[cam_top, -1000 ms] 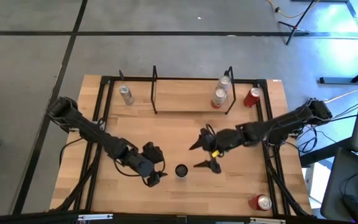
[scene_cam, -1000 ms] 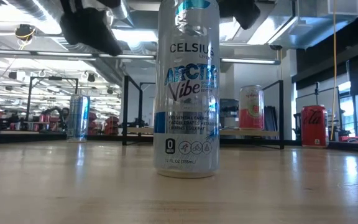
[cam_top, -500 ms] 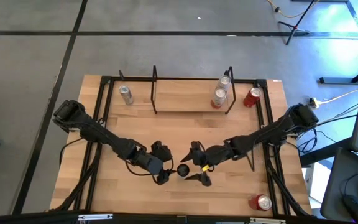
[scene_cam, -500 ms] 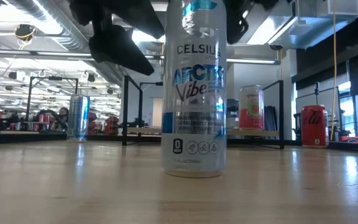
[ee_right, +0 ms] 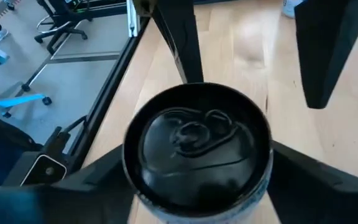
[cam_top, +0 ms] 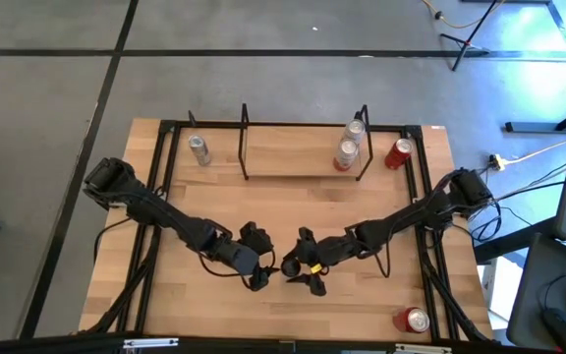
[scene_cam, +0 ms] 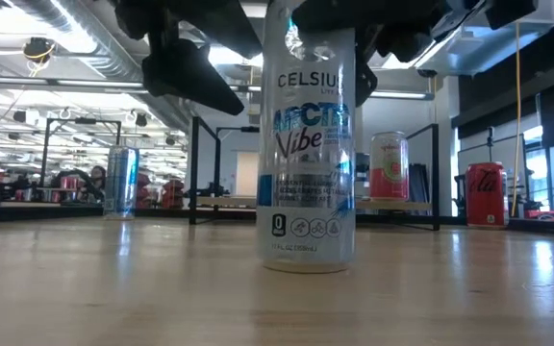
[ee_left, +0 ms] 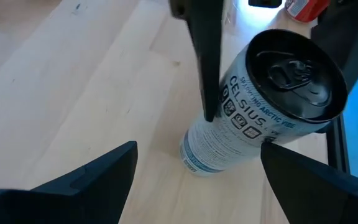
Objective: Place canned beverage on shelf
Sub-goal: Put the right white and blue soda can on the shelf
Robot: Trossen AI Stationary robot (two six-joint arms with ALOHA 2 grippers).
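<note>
High view shows the right gripper (cam_top: pixel 301 271) has slid in over the Celsius can (scene_cam: pixel 308 144), which stands upright near the table's front edge; its fingers straddle the can's top and are narrowing, not yet clamped. The left gripper (cam_top: pixel 260 267) has drawn close beside the can, fingers spread and empty. A grasp looks imminent. The shelf (cam_top: pixel 303 175) at the back already holds two cans (cam_top: pixel 346 154) at its right end.

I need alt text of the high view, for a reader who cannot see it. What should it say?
Seen from above, both grippers meet at a black-topped can near the table's front middle: the right gripper around it, the left gripper open beside it. At the back, the shelf holds two cans at its right end; other cans stand on the table.
</note>
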